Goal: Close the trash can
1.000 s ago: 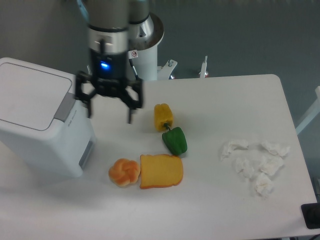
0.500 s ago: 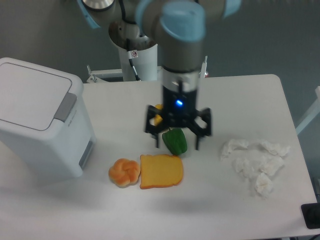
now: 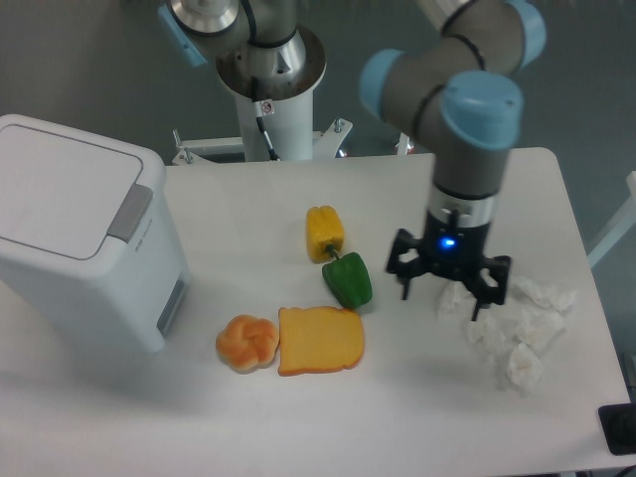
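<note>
1. Bin at table's left edge, well to the left of the jaws; lid lies flat and shut, grey latch on the side facing the jaws.
2. Gripper points down, jaws spread wide, nothing between them.
3. Crumpled tissues lie just right of and under the jaws; no fingertip touches the nearest one.
4. Green pepper near, left of the jaws; yellow pepper touching it, further up-left.
5. Bread slice down-left of the jaws, bun touching its left edge.
</note>
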